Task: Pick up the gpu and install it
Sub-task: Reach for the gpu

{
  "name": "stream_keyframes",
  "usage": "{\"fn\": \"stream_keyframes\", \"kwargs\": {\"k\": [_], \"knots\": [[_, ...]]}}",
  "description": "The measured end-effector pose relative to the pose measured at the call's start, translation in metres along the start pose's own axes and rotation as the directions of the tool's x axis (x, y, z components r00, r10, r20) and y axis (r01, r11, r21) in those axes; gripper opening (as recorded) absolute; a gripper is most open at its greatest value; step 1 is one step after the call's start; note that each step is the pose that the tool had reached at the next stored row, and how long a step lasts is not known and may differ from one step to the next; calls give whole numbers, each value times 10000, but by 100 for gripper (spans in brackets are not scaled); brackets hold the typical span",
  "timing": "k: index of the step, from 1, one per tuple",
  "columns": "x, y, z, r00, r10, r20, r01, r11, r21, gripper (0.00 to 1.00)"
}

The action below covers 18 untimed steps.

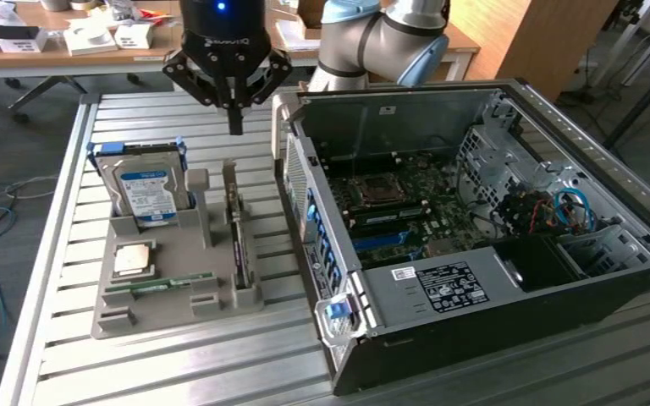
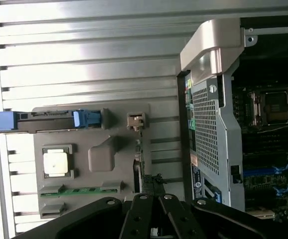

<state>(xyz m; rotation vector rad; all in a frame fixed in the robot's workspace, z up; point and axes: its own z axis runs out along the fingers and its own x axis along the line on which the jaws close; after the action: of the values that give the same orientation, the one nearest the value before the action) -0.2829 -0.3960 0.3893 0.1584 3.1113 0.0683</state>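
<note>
The gripper [image 1: 234, 123] hangs from the arm pointing straight down, its two fingers pressed together with nothing between them, well above the slatted metal table [image 1: 190, 372]. Below it, and roughly in line with it, the gpu [image 1: 237, 237] stands on edge in a slot of the gray holder [image 1: 167, 309], untouched. From the wrist view the card [image 2: 143, 172] lies just beyond the closed fingers. A hard drive [image 1: 145, 190] stands in the same holder, and the open computer case [image 1: 415, 279] is on the exterior view's right.
</note>
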Motion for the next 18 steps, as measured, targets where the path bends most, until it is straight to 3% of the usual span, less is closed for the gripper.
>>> {"fn": "stream_keyframes", "kwargs": {"k": [12,18], "knots": [[48,-7,2,10000,25,0,-25,10000,1,11],[40,-81,-1,10000,25,1,-25,10000,0,11]]}}
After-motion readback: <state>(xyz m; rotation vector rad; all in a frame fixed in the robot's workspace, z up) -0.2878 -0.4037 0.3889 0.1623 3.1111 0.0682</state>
